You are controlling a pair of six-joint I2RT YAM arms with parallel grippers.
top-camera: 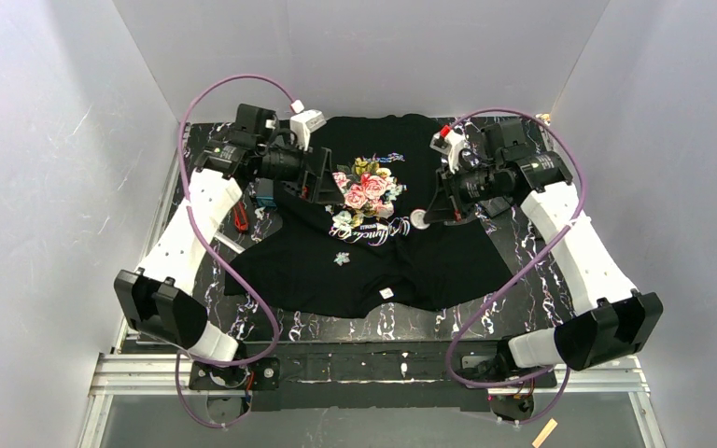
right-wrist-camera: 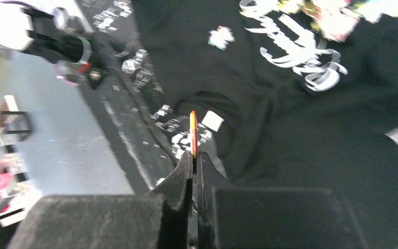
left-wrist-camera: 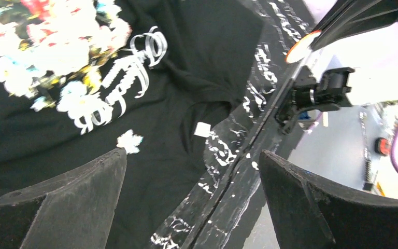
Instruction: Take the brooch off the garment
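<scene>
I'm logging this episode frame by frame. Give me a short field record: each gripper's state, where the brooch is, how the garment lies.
garment: black T-shirt spread on the table, neck label toward the arm bases
brooch: thin round disc pinched in the right gripper, beside the rose print
right gripper: shut on the brooch
left gripper: open, empty, on the print's other side
task state: brooch looks lifted off the fabric, not certain
</scene>
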